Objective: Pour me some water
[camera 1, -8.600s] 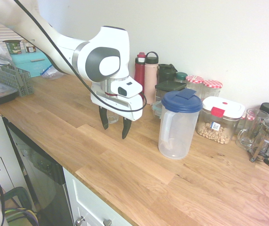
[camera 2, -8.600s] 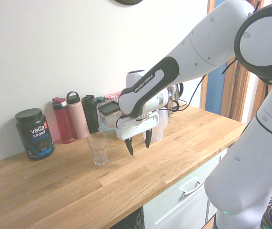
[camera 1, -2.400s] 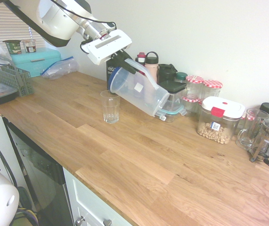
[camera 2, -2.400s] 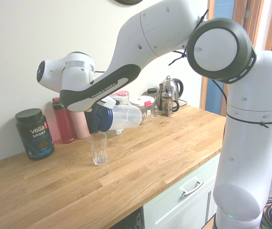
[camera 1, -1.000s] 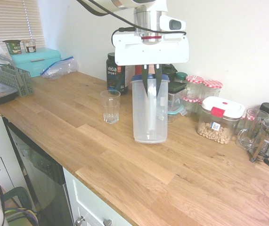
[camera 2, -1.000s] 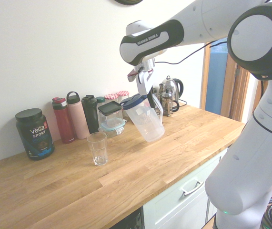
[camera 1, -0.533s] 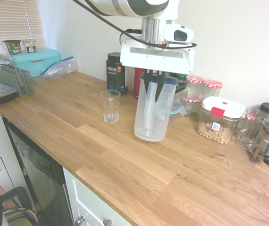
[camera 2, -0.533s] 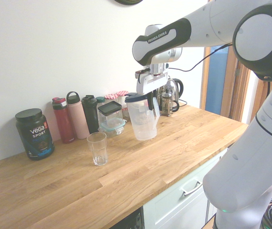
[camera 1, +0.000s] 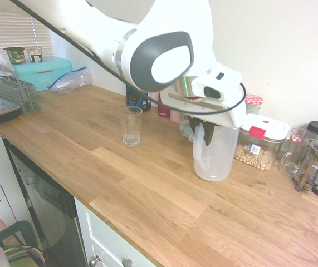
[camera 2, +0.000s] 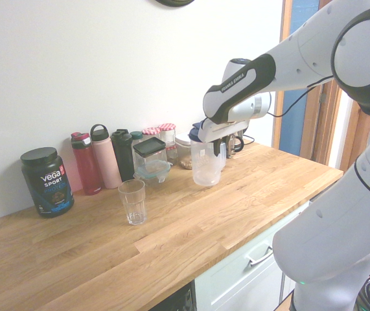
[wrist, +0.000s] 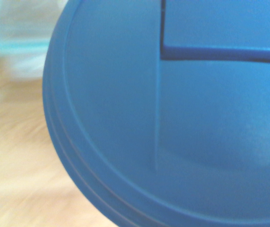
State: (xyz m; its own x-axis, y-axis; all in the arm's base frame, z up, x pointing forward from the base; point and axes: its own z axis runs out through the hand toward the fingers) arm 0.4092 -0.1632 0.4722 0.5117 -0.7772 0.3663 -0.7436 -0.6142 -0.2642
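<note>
A clear plastic pitcher (camera 1: 216, 157) with a blue lid (wrist: 172, 118) is upright by the counter's back right, its base at or just above the wood. My gripper (camera 1: 204, 133) comes down from above and is shut on the pitcher's handle. From the other side, the gripper (camera 2: 218, 148) and pitcher (camera 2: 206, 166) show beside the jars. An upright drinking glass (camera 1: 130, 125) stands well to the left of the pitcher, also seen as the glass (camera 2: 133, 201) nearer the counter's middle. The water is too faint to make out in either vessel.
Behind the pitcher are a white-lidded chickpea box (camera 1: 259, 142), red-checked jars (camera 1: 253, 100) and a French press (camera 1: 314, 167). Bottles (camera 2: 99, 159) and a black Vega tub (camera 2: 46, 181) line the wall. A grey basket (camera 1: 16, 92) sits far left near the counter edge (camera 1: 120, 222).
The arm has carried the upright pitcher rightward, away from the glass, and lower, down beside the chickpea box. The glass has not moved.
</note>
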